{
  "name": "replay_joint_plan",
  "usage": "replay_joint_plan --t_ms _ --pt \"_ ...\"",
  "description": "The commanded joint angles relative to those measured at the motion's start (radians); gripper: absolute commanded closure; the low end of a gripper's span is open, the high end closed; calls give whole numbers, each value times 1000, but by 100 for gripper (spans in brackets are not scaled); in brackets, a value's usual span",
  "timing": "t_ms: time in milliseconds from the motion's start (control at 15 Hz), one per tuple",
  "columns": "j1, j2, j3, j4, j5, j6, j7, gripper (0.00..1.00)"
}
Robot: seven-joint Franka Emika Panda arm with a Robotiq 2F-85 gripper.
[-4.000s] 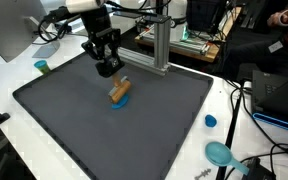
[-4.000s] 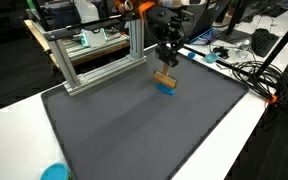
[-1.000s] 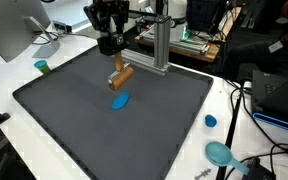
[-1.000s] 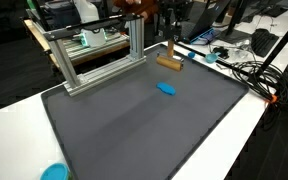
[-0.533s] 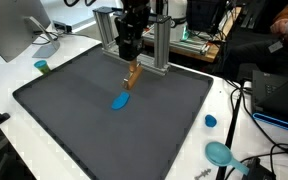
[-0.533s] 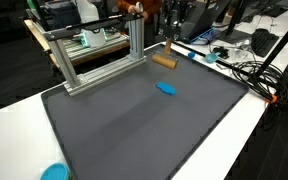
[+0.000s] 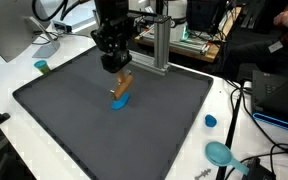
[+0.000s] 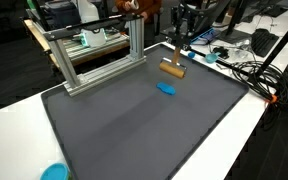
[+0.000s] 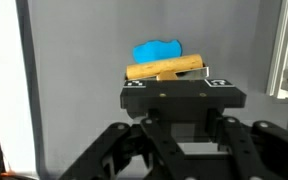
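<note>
1. My claw (image 7: 119, 71) pinches the tan, elongated wooden roller (image 7: 122, 87) on only a short stretch of its length. I judge that a sharp move could make it twist or slide out.
2. The roller hangs clear of the dark grey rubbery mat (image 7: 74, 120), over the flat, irregular blue piece (image 7: 118, 102). Coming down askew could shove that piece aside, or catch its edge and tip the roller.
3. The silver aluminium frame (image 7: 160, 48) stands close on my right, so a wide swing might clip it.
4. My jaws are drawn narrow, clamped on the roller and touching nothing else. In the wrist view it lies crosswise at my fingertips (image 9: 174, 84), with the blue piece beyond.
</note>
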State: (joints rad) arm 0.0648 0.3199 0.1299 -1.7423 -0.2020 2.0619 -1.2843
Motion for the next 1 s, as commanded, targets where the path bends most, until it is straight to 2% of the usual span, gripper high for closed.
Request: replay_joint_plan --t_ms 0,467,933 --pt "-2 11 0 5 8 19 7 78" --pt "1 76 -11 -7 -11 90 87 78" --pt "-8 105 -24 -2 -20 127 109 78"
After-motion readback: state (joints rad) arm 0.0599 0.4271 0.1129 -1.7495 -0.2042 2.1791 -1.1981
